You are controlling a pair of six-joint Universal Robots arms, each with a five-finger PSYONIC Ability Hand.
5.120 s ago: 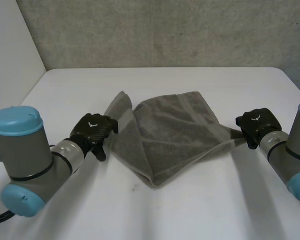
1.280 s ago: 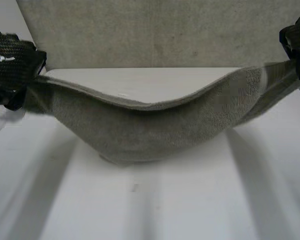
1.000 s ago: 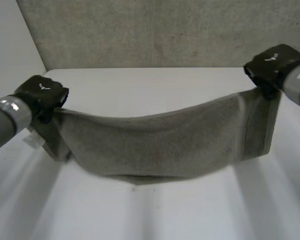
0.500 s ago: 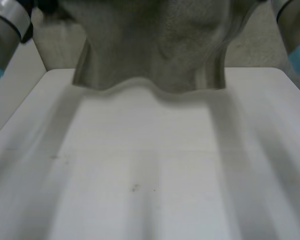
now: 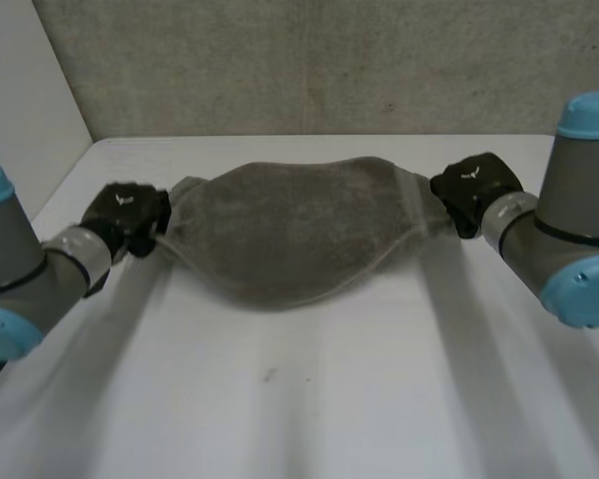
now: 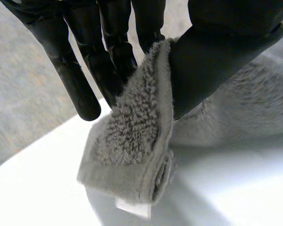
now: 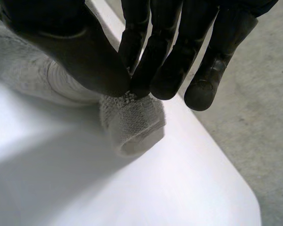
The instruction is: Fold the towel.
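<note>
White tabletop (image 5: 299, 399) under everything; grey wall behind. Grey terry towel (image 5: 290, 235) now in the air over far half of tabletop, stretched sideways between both hands, near edge bowed toward camera; half a second ago hung high from both arms, lower hem clear of the surface; so swung down in that interval, not yet laid flat. Lighter rim along near edge, and two thicknesses at left end in left wrist view; taken as doubled over, one fold in place; a judgement, not certain from head view alone. Arms low and wide, one at each end of towel. Left hand (image 5: 128, 215) at left end; clamped, thumb on one face, fingers (image 6: 108, 56) on the other, doubled corner pinched between and hanging just over tabletop. Right hand (image 5: 474, 190) at right end; thumb and fingers closed on bunched corner, rolled nub of cloth poking out below fingertips, close over tabletop near its edge. Small white label (image 6: 132, 207) at left corner of towel, below the pinch.

Meaning for task: lay-down still under way; cloth carried by both hands, bellied out between them. Next, probably: towel set down, then release of both corners, or regrasp for a second fold across. Risk: ends bunched rather than square; possible misalignment of layers; corners worth checking once let go.
</note>
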